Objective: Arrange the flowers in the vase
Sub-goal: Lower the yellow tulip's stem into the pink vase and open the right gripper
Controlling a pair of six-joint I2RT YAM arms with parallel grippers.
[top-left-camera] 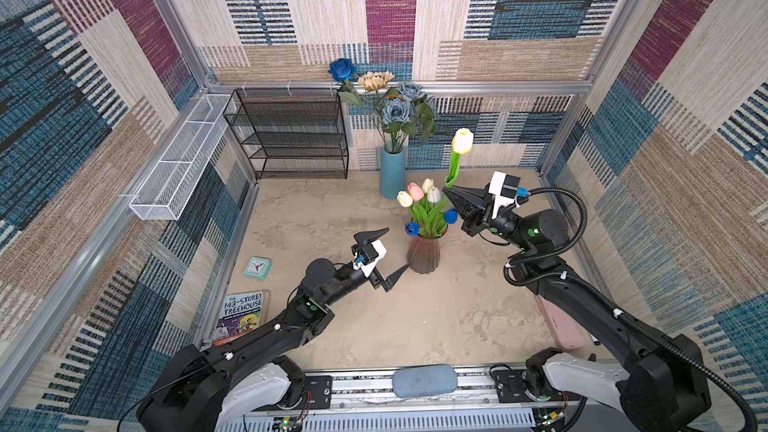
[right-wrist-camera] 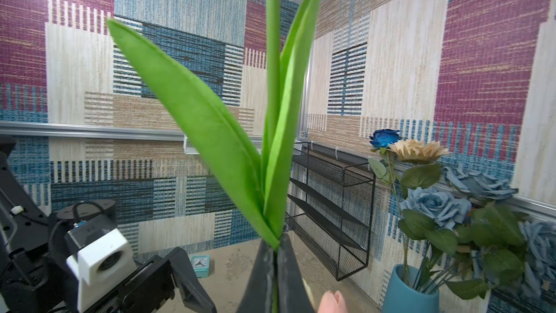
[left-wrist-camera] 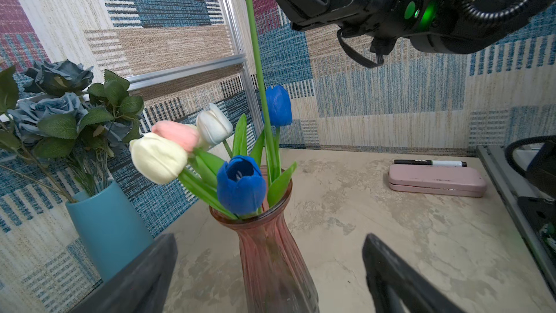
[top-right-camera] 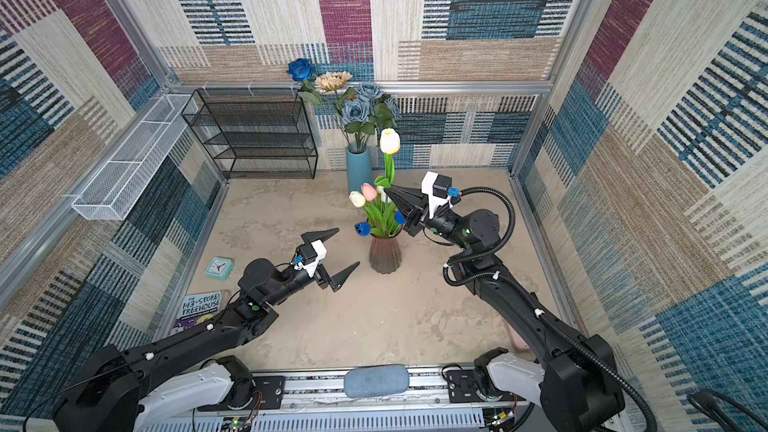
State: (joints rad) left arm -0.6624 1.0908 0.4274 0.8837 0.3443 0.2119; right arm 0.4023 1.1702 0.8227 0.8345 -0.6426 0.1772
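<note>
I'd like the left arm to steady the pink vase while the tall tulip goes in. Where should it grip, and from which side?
Probably the narrow neck of the pink vase, just under its flared rim, where the open left gripper easily spans it. Come in level from that arm's side, below the lower blue tulip hanging over the rim.

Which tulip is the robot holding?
The pale yellow tulip: its stem is pinched in the right arm's jaws, high above the others in the pink vase.

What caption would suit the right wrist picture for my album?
The right gripper pinches a leafy green tulip stem, held upright.
</note>
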